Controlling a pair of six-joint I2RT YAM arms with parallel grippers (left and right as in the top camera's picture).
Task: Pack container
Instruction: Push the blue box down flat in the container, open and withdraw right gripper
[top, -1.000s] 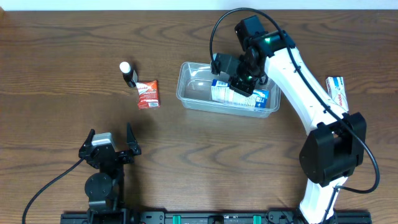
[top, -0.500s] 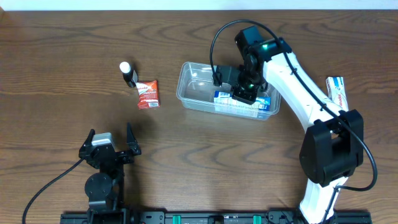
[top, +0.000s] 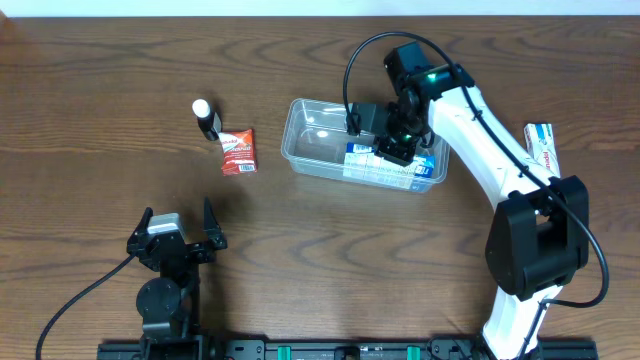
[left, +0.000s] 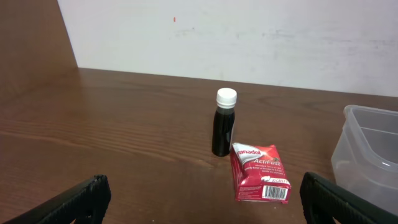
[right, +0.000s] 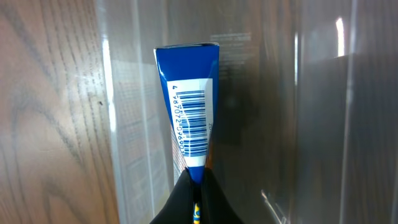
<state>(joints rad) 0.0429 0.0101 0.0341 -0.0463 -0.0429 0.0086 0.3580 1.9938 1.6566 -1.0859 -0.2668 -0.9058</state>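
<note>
The clear plastic container (top: 305, 140) sits at the table's centre right; it also shows in the right wrist view (right: 143, 124) and at the left wrist view's right edge (left: 370, 149). My right gripper (top: 395, 150) reaches down inside it, shut on a blue and white box (top: 372, 155), seen edge-on with its barcode in the right wrist view (right: 189, 106). A red box (top: 238, 151) and a dark bottle with a white cap (top: 207, 119) lie left of the container, also in the left wrist view (left: 258, 173) (left: 224, 123). My left gripper (top: 177, 232) is open and empty near the front edge.
Another blue and white box (top: 543, 146) lies on the table at the far right, beside the right arm. A white wall (left: 249, 37) stands behind the table's far edge.
My right gripper has lowered the blue and white box deeper into the container and shifted slightly right. The left arm has not moved.
</note>
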